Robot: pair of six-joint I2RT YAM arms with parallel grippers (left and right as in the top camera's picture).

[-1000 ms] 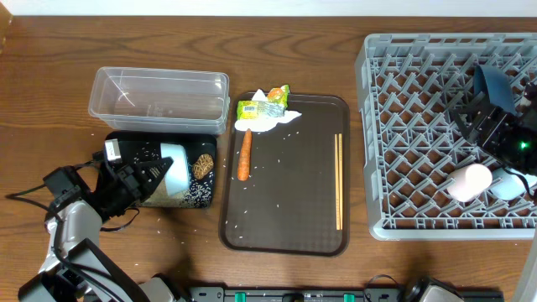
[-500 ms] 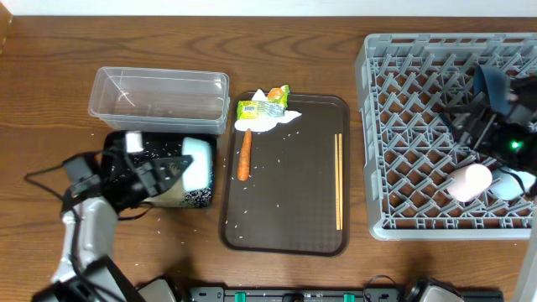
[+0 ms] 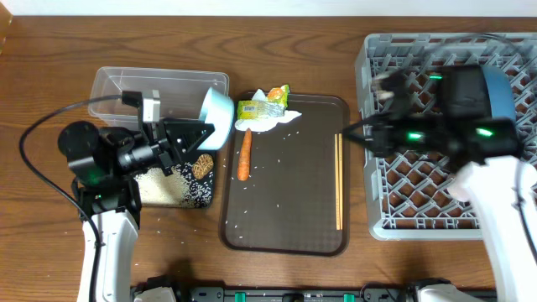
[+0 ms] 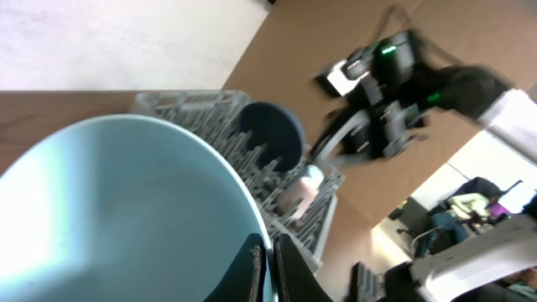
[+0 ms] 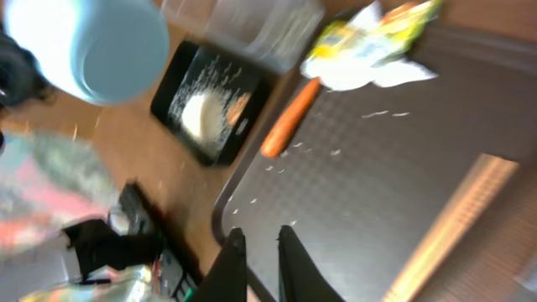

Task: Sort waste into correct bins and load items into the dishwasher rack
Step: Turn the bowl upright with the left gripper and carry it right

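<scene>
Jaws closed, left on bowl point(image 3: 216, 111), over wooden table point(image 3: 277, 25).

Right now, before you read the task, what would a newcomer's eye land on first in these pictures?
Probably the pale bowl, held tilted in the left fingers above the end of the clear tub at the left. Next the big grey rack on the right, with the right arm blurred above it, and the orange carrot on the brown tray between them.
</scene>
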